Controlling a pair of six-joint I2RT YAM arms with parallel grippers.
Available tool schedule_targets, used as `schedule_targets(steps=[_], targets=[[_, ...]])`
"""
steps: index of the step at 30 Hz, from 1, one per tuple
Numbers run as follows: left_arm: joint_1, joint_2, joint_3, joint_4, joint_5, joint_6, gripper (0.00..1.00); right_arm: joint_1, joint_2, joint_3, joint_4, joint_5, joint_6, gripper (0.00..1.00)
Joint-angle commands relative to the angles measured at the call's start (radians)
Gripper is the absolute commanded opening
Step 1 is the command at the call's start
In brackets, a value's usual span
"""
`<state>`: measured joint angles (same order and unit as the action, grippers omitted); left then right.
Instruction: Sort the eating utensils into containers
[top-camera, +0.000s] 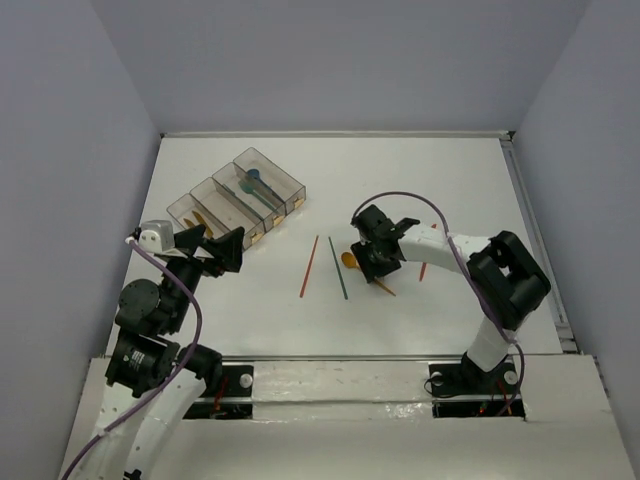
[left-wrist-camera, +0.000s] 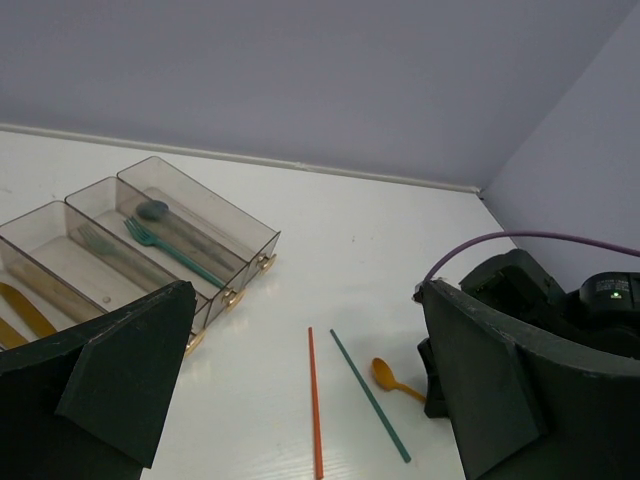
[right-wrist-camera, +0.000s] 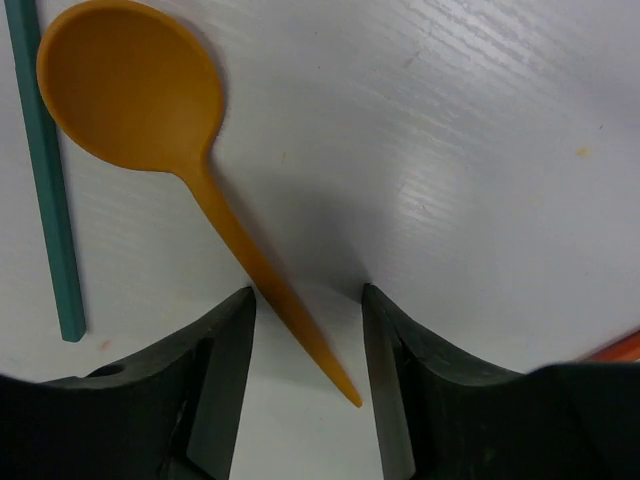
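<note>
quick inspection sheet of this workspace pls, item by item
surface: white table, glossy
job's things: four joined clear bins hold a teal fork, blue spoon and orange pieces; orange spoon, teal stick, red stick and another red piece lie loose on the table
clutter: nothing seen
grippers: left gripper open, empty, near the bins; right gripper open, straddling the orange spoon's handle
cables: purple cable loops over the right arm; second purple cable along the left arm
surroundings: plain grey walls
</note>
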<state>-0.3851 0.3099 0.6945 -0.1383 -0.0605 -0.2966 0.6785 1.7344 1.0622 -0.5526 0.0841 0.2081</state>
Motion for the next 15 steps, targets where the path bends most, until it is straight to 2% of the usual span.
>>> schedule_targets(steps=[1,4,5,8,13,15], targets=[[-0.005,-0.005,0.017,0.049,0.008,0.007,0.99,-0.017,0.04,0.056,0.034,0.006,-0.042,0.51],[-0.005,-0.005,0.019,0.048,0.008,0.007,0.99,-0.027,0.054,0.059,0.036,-0.001,-0.045,0.42],[-0.005,0.0,0.019,0.048,0.007,0.007,0.99,-0.027,0.056,0.052,0.039,-0.003,-0.047,0.33],[-0.005,-0.002,0.019,0.049,0.008,0.007,0.99,-0.036,0.047,0.039,0.04,0.002,-0.045,0.21],[-0.005,0.001,0.02,0.051,0.011,0.008,0.99,-0.046,0.024,0.027,0.052,0.019,-0.049,0.11],[-0.005,0.003,0.02,0.051,0.01,0.008,0.99,-0.046,0.017,0.039,0.049,0.034,-0.053,0.01]])
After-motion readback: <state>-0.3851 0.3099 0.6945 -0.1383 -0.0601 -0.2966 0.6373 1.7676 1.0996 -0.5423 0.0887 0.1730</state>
